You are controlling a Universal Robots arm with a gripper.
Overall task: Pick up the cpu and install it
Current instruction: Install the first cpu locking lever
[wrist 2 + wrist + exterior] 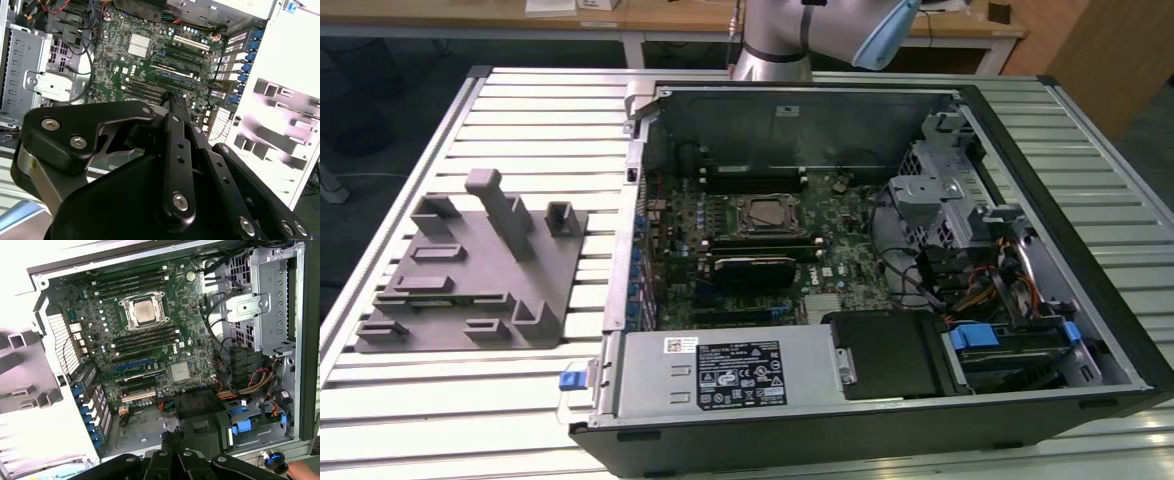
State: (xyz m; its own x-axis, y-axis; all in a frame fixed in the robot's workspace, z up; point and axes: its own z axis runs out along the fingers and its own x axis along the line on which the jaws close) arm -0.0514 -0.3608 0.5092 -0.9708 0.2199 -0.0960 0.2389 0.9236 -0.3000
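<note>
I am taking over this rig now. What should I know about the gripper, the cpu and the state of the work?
The gripper is shut and holds nothing, facing the open computer case.
The cpu appears as a pale square lying inside the socket frame on the motherboard.
Done: the cpu seems to be placed in the socket.
Left: I cannot tell whether the socket lever is locked; check it.

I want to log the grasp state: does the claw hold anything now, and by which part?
Nothing is held. In the second wrist view the claw is shut with nothing between its tips; the cpu lies in the socket.
</note>
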